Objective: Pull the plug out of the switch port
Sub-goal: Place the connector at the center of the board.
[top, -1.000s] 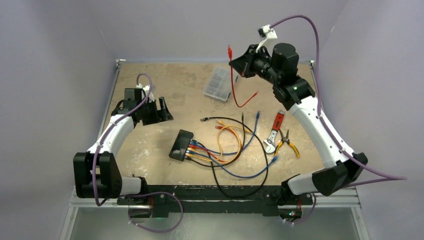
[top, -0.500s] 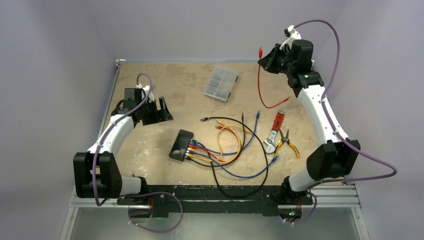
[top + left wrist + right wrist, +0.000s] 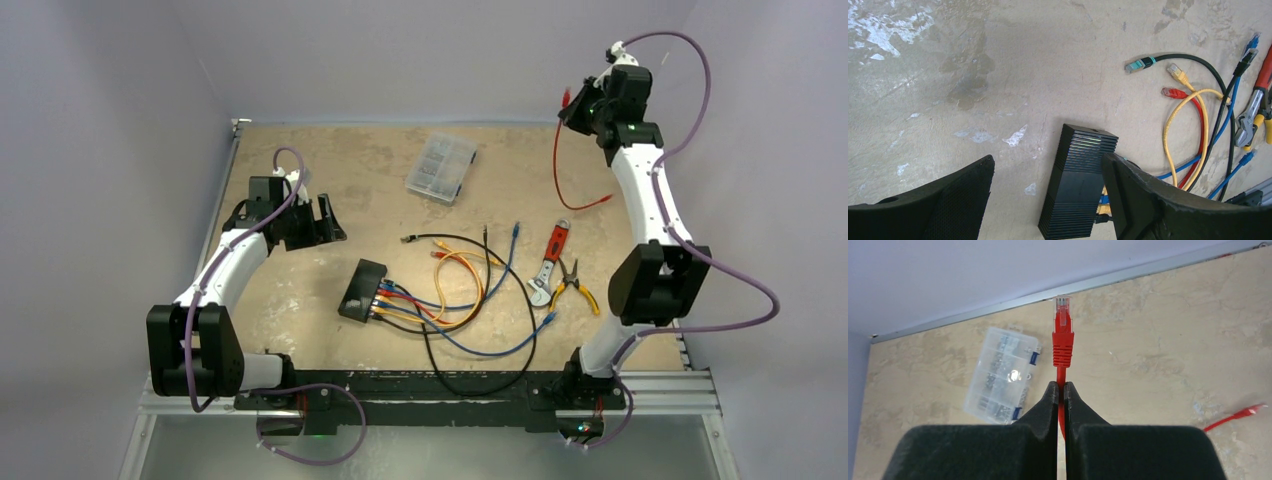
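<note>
Grey-walled cell, scuffed tan desk (image 3: 330, 160). R fingers (image 3: 1057, 397) clenched on the red cable (image 3: 1063, 347), pinching it just below the plug boot, clear plug tip pointing up & away.

Change over the last sec: R arm has swung that cable from back-centre, near the clear parts case (image 3: 441, 167), out to the far back-right corner & lower. Its loose end now hangs in the air by the right edge, well apart from the switch. So this plug is out of its port & being carried clear. Pull looks done for this lead, prob. only the drop-off left.

L fingers (image 3: 328, 222) released, spread wide, nothing in them, not moved. L wrist cam looks down on the switch (image 3: 1079, 190). Switch lies mid-desk, unshifted, w/ several other leads (image 3: 450, 300) plugged along one side, blue & yellow among them. Wrench (image 3: 549, 262) & pliers (image 3: 577, 285) lie right of that tangle.
</note>
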`<state>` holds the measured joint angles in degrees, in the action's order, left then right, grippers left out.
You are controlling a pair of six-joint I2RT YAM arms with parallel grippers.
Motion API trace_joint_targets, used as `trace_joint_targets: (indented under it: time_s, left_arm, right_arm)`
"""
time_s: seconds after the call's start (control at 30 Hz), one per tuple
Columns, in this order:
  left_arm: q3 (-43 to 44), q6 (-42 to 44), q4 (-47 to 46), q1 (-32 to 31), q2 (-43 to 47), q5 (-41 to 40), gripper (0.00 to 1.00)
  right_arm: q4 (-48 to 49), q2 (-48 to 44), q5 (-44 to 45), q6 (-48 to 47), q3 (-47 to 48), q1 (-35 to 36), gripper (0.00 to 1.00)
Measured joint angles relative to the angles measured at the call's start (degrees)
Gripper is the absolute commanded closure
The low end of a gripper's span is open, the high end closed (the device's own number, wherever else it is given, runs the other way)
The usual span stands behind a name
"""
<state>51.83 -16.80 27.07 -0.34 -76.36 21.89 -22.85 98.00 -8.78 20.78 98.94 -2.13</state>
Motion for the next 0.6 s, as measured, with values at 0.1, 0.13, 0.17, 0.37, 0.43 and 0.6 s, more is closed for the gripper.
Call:
trace_joint_targets:
  time_s: [0.1, 0.13, 0.17, 0.37, 0.43, 0.6]
  left_arm:
    - [0.00, 0.00, 0.00, 0.00, 0.00, -0.02, 0.22]
    - [0.00, 0.00, 0.00, 0.00, 0.00, -0.02, 0.22]
    - [0.00, 0.00, 0.00, 0.00, 0.00, -0.04, 0.22]
    - [0.00, 0.00, 0.02, 0.00, 0.00, -0.04, 0.22]
    - [0.00, 0.00, 0.02, 0.00, 0.00, -0.04, 0.22]
    - [0.00, 0.00, 0.02, 0.00, 0.00, -0.04, 0.22]
  right_arm:
    - [-0.66, 2.99, 0.72, -0.87, 1.31, -0.26, 1.00]
    - [-0.90, 4.17, 0.72, -1.20, 1.81, -0.17, 1.00]
    - [-1.20, 5.31, 0.61, -1.53, 2.34, -0.13, 1.00]
    - [-1.73, 12.35, -1.77, -3.10, 3.30, -0.07, 1.00]
    - [-1.66, 14.86, -2.95, -3.43, 3.41, -0.07, 1.00]
    - [-2.10, 21.24, -5.03, -3.98, 6.12, -0.07, 1.00]
